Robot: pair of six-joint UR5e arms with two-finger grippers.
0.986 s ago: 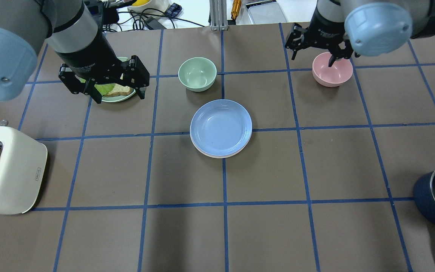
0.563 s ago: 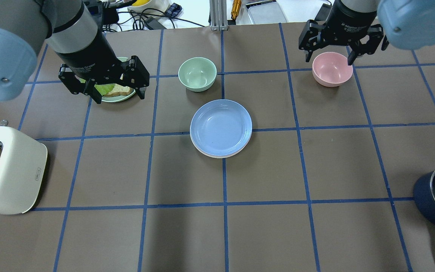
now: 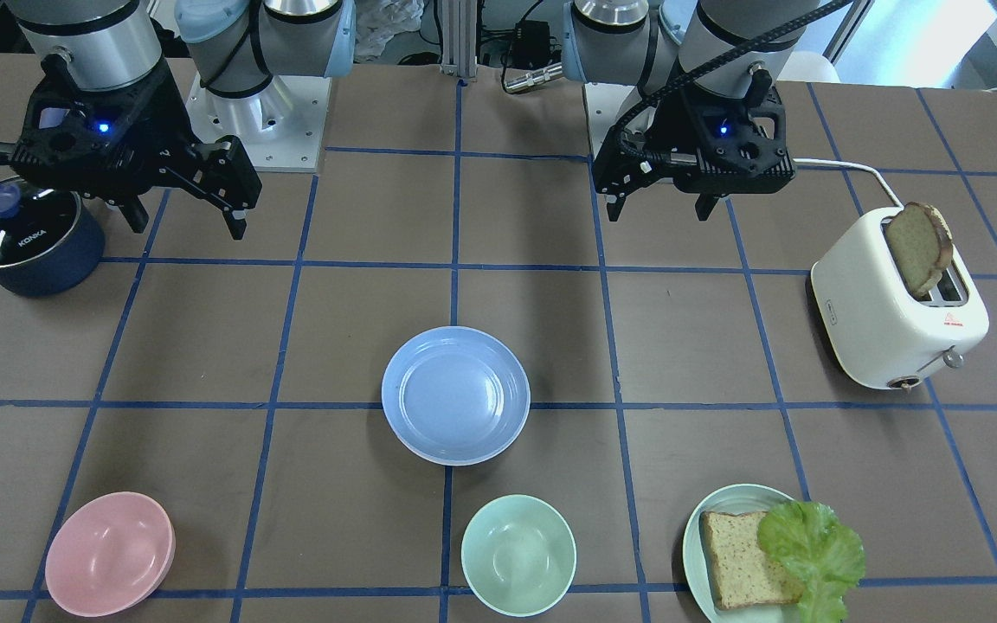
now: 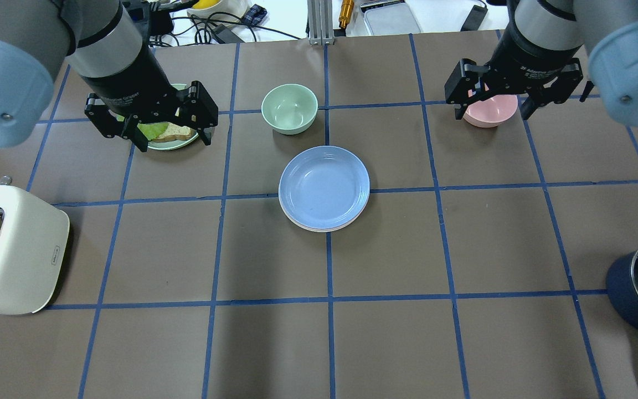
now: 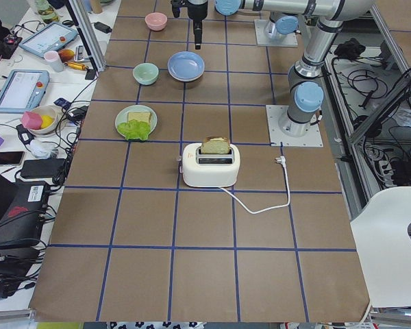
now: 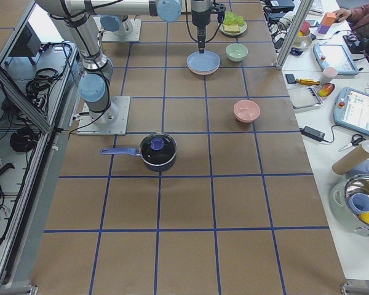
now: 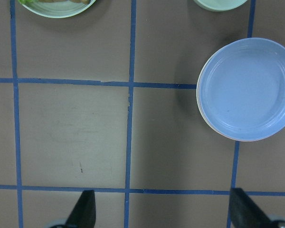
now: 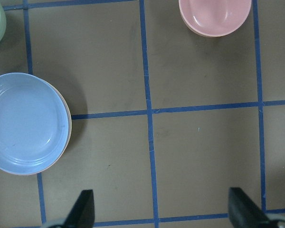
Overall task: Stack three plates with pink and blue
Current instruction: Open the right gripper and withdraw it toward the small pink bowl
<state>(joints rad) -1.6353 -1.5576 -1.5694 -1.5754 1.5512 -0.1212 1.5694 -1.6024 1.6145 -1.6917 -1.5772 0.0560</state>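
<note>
The surface (image 4: 463, 249) carries one stack at its centre, the blue plate (image 4: 324, 185) on top. A pale rim (image 4: 322, 229) peeks out beneath; how many plates lie under it is unclear. The left tool (image 4: 175, 144) and right tool (image 4: 490, 115) hang spread wide, empty. Of two bowls, the pink bowl (image 3: 109, 554) is half hidden overhead and whole from the front.

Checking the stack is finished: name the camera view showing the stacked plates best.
Overhead exterior: the whole stack shows unobstructed, blue on top, pale rims peeking beneath. Front-facing shows it whole too; both wrist views hold it at the frame edge; side views show it small.
</note>
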